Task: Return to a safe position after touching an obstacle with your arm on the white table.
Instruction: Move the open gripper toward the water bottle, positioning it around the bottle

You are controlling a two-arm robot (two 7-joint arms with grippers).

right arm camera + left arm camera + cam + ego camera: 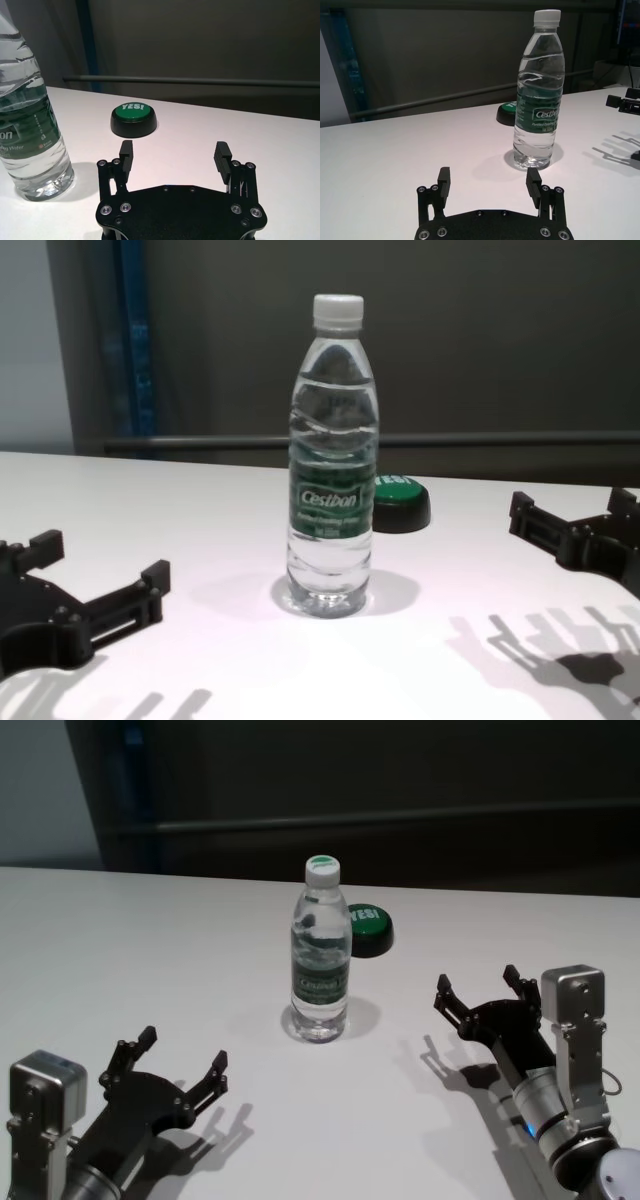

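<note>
on white table (150,950) | bottle (321,960) label "cestbon" | puck (368,929) "yes!"

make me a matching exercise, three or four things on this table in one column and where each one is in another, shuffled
1. tall clear plastic water bottle with white cap
2. low round black puck with green top
3. left gripper
4. right gripper

a. open, low on robot's right
b. upright, mid-table
c. open, low on robot's left
d. behind the bottle, toward robot's right

Pairs: 1-b, 2-d, 3-c, 4-a
</note>
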